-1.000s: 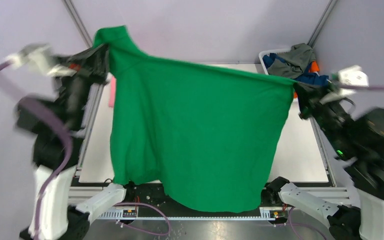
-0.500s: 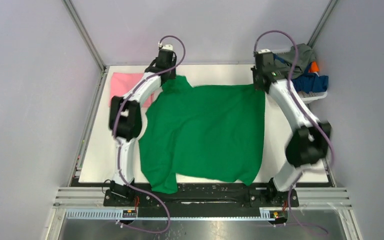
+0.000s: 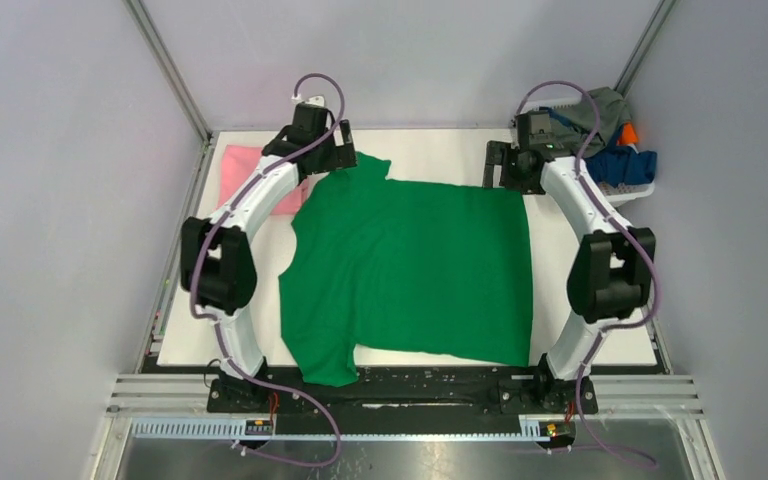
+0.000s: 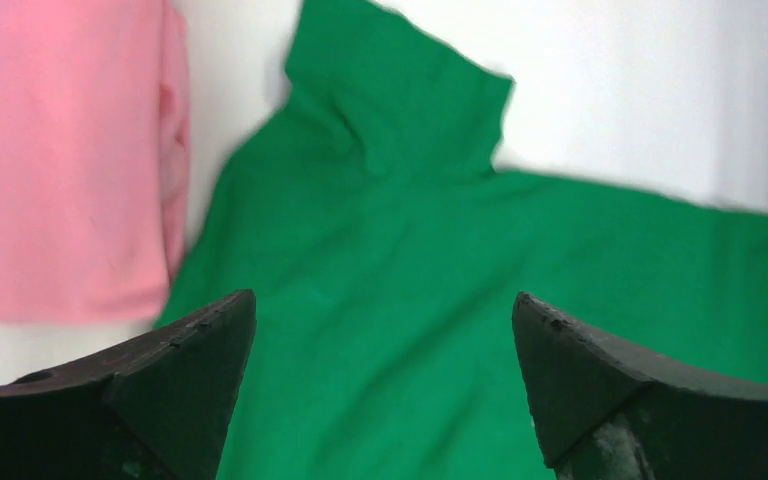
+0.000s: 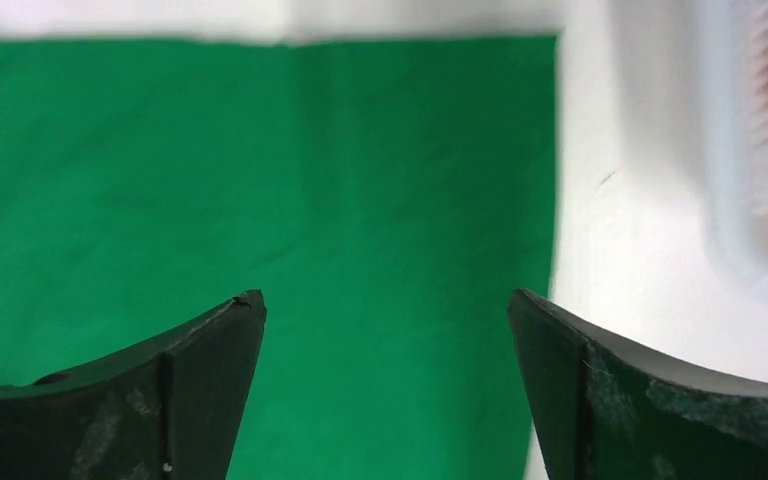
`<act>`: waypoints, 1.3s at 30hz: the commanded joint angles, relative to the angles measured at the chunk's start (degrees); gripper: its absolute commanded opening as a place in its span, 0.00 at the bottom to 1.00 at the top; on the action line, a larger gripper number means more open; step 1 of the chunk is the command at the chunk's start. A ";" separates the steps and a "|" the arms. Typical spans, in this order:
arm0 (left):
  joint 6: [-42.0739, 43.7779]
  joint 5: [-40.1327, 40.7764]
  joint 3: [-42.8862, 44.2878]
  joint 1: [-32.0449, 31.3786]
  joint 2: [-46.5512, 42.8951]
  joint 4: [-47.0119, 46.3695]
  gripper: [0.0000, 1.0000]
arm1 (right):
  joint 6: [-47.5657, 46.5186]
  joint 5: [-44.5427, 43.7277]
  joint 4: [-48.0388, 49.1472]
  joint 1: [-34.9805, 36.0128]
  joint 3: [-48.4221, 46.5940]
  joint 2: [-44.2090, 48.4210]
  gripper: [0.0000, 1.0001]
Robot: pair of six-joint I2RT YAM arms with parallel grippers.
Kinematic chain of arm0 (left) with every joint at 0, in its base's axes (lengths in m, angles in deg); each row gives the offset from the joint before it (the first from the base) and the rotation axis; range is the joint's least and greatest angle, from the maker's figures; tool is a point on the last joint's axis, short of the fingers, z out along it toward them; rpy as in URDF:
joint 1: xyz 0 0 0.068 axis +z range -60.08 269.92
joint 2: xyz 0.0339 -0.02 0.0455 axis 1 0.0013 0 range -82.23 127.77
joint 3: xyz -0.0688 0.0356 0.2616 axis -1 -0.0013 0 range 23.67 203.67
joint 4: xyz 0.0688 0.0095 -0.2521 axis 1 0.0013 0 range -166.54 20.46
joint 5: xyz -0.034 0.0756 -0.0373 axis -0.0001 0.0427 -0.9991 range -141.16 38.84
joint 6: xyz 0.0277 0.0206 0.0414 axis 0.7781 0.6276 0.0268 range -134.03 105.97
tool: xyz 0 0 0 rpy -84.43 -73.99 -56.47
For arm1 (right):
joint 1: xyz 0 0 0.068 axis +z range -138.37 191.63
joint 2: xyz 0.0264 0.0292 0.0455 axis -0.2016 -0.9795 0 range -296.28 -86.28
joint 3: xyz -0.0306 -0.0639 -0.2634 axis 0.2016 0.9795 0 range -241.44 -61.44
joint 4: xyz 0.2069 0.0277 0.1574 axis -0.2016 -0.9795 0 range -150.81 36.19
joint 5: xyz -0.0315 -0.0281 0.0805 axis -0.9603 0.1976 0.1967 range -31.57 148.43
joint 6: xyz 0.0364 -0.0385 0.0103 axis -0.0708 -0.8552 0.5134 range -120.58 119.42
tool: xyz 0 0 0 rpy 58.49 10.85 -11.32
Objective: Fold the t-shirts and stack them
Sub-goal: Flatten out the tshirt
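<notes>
A bright green t-shirt [image 3: 410,270] lies spread flat on the white table [image 3: 440,150], one sleeve at the far left and one at the near left. My left gripper [image 3: 336,160] hovers open over its far left sleeve and shoulder [image 4: 410,230], with nothing between the fingers [image 4: 190,370]. Open too, my right gripper [image 3: 503,172] hangs above the shirt's far right corner [image 5: 440,150], holding nothing. A folded light pink t-shirt [image 3: 243,170] lies at the far left, beside the green one [image 4: 60,150]. Grey-olive [image 3: 605,105], dark blue [image 3: 620,165] and orange [image 3: 628,132] t-shirts sit in the basket.
A white slotted basket [image 3: 628,193] stands at the far right corner, close to my right gripper [image 5: 385,305]; its wall [image 5: 750,200] shows blurred in the right wrist view. Metal frame posts rise at both far corners. The near sleeve hangs over the table's front edge [image 3: 325,372].
The green t-shirt, held up in the air between both shut grippers a second ago, now lies flat on the table. Both grippers have opened and let it go.
</notes>
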 commanded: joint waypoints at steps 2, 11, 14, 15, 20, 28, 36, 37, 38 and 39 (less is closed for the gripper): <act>-9.07 -12.40 -16.48 -0.27 -9.27 -2.44 0.99 | 12.20 16.34 1.86 0.90 13.56 9.47 0.99; -14.06 -16.52 -21.71 -0.29 -2.75 -3.32 0.99 | 14.66 15.65 2.63 3.35 21.12 3.51 0.99; -15.21 -16.18 -17.44 0.44 2.17 -1.16 0.99 | 14.32 15.23 0.97 2.15 16.69 -2.22 0.99; -15.65 -16.96 -15.84 1.05 3.98 -0.20 0.99 | 14.67 15.42 0.27 1.75 13.90 -4.31 1.00; -17.90 -19.06 -6.40 4.03 12.74 2.38 0.99 | 15.25 15.78 -4.79 0.60 0.03 -13.07 0.99; -17.88 -23.80 11.53 6.12 22.87 6.16 0.99 | 15.38 17.27 -18.94 -2.04 -26.92 -30.37 1.00; -19.09 -27.01 13.14 7.76 23.80 5.66 0.99 | 12.45 12.98 -23.12 -2.09 -39.66 -38.62 1.00; -19.10 -27.87 12.54 7.81 23.54 5.38 0.99 | 12.91 12.41 -22.63 -2.14 -40.18 -38.86 0.99; -19.13 -28.46 12.14 7.88 23.33 4.91 0.99 | 13.11 12.23 -22.09 -2.19 -41.10 -39.33 1.00; -19.23 -28.60 11.82 7.96 23.21 4.45 0.99 | 13.40 12.33 -21.54 -2.27 -42.32 -39.90 0.99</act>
